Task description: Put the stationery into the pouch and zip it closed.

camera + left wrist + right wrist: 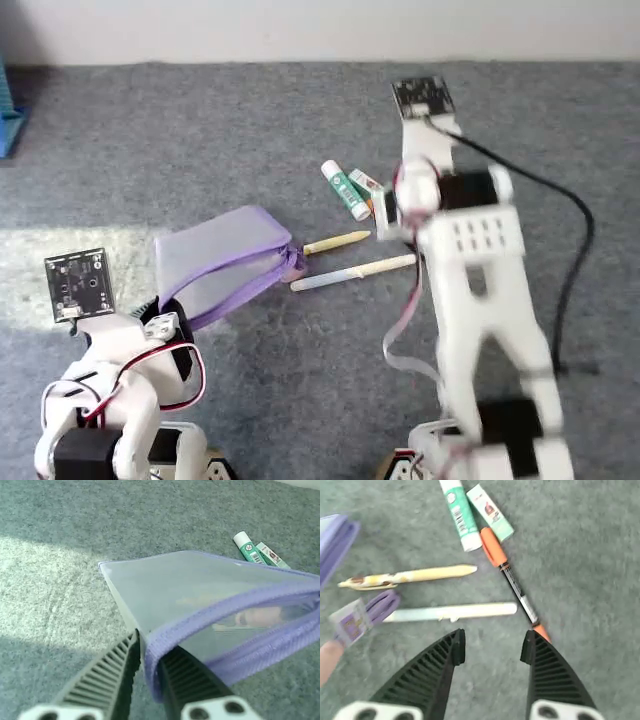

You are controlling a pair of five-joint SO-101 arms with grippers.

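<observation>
The pouch [200, 595] is pinched at one corner by the left gripper [149, 650]. This is probably done so that it cannot slide and its mouth is lifted toward the pens. The right gripper [493, 642] is half open and nothing is held in it. It is hung just over the orange pen [512, 582], perhaps because that one is meant to be picked up first. The yellow pen [410, 576], the pale pen [452, 612] and the glue stick [457, 510] are laid on the grey table [300, 400], near the pouch's mouth. The pouch is thin and see-through, with purple edges. Its zip is not closed.
</observation>
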